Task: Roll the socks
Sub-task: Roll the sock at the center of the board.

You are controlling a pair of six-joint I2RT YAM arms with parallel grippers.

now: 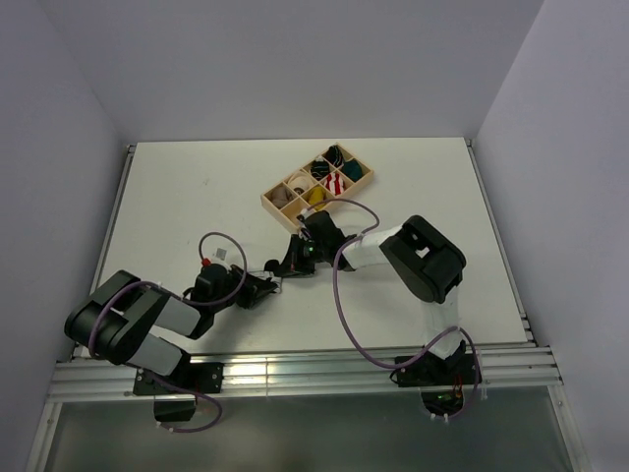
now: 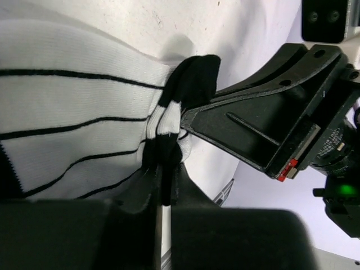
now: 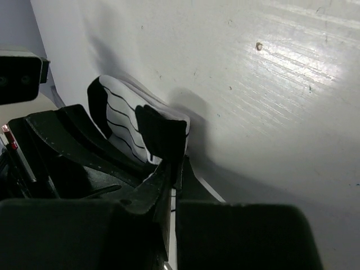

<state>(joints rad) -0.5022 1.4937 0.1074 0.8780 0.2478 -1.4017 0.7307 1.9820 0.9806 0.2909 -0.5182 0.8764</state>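
A white sock with thin black stripes point(image 2: 84, 112) lies on the white table between my two grippers. My left gripper point(image 2: 167, 171) is shut on the sock's black end, the fabric bunched between its jaws. In the right wrist view the sock point(image 3: 126, 121) is folded up, and my right gripper point(image 3: 177, 163) is shut on a black part of it. Seen from above, the left gripper point(image 1: 267, 291) and right gripper point(image 1: 288, 265) meet tip to tip at the table's middle front, and they hide most of the sock.
A wooden tray point(image 1: 267, 201) with several compartments stands behind the grippers. It holds rolled bundles, among them a red-and-white one point(image 1: 332, 185), a yellow one point(image 1: 315, 196) and a teal one point(image 1: 351, 172). Grey walls close in the table on three sides.
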